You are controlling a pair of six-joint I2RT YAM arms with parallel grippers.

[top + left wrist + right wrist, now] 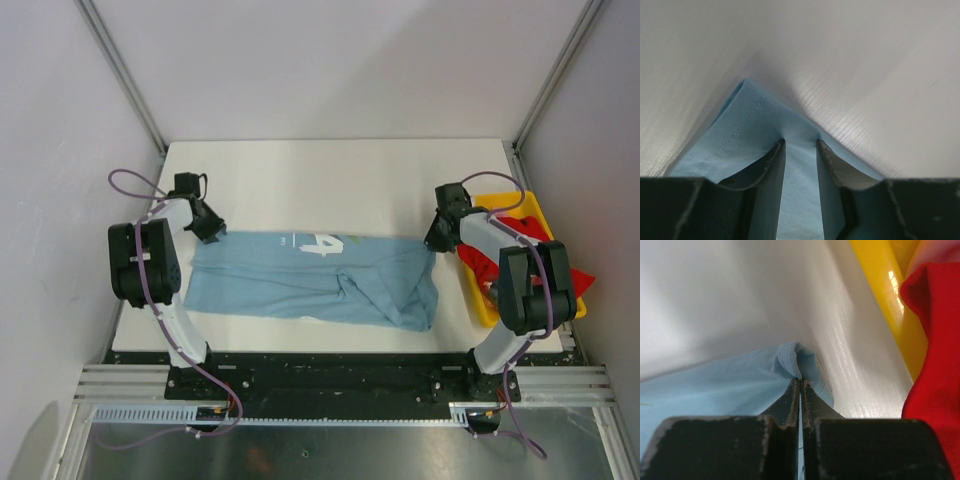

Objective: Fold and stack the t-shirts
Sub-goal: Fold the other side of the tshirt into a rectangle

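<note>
L gripper [800, 144] is open a bit over the blue t-shirt [290, 285] corner. R gripper [800, 381] pinches the other corner tight.

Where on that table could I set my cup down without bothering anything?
The broad bare strip of table between the blue shirt and the back wall is free. A thin strip runs along the shirt's near side. The right is crowded: yellow bin holding a red shirt.

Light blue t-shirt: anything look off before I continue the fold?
Yes. The light blue t-shirt is bunched and twisted toward the right arm's side, not flat. The red t-shirt spills over the yellow bin rim.
</note>
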